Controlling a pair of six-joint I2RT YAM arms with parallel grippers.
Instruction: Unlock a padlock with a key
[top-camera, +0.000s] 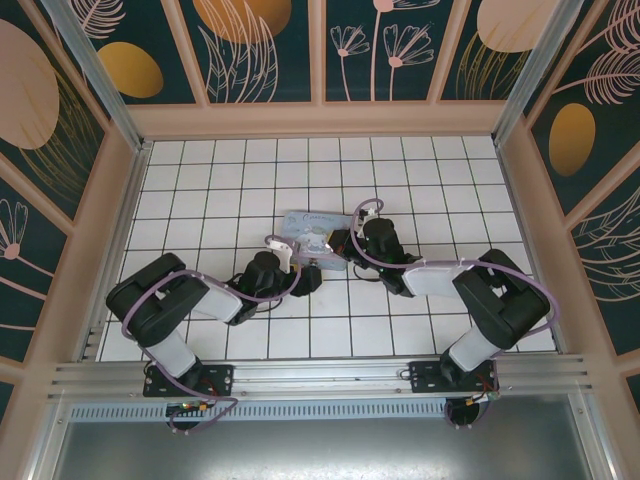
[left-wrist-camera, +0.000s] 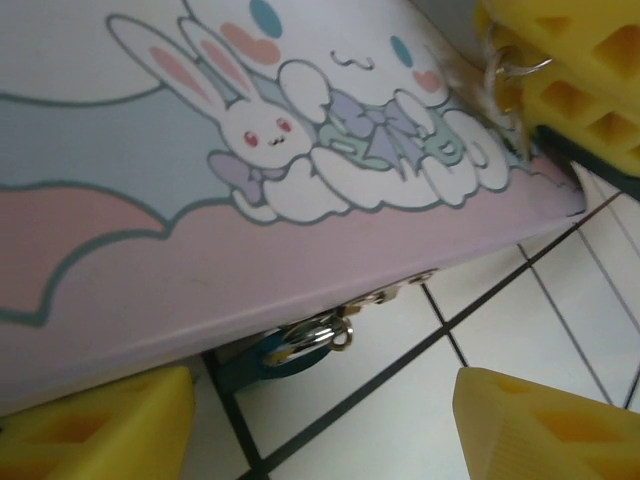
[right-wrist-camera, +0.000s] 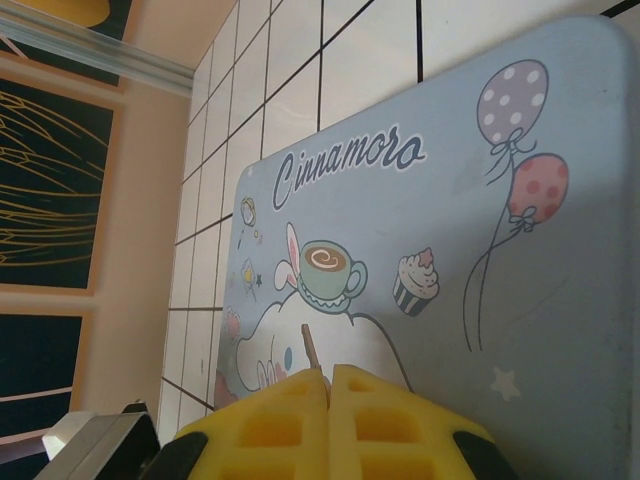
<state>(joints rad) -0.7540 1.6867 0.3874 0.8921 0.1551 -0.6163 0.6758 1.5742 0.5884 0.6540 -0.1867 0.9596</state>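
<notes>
Step in hand, seemingly: securing the padlock (left-wrist-camera: 285, 350) under the front edge of the box (left-wrist-camera: 150, 290), faced by the left end effector (left-wrist-camera: 320, 410) (spread wide, empty); right end effector (right-wrist-camera: 328, 378), above the box, pinches the key (right-wrist-camera: 310, 348); next, clamp the padlock.

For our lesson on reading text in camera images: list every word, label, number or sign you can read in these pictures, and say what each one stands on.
"Cinnamoro": dark cursive lettering on the lid of the pastel-blue box, right wrist view.
Top view: a faint line of script on the same lid, too small to read.
Left wrist view: the box's cartoon print carries no lettering.
No numbers or brand marks can be read.
</notes>
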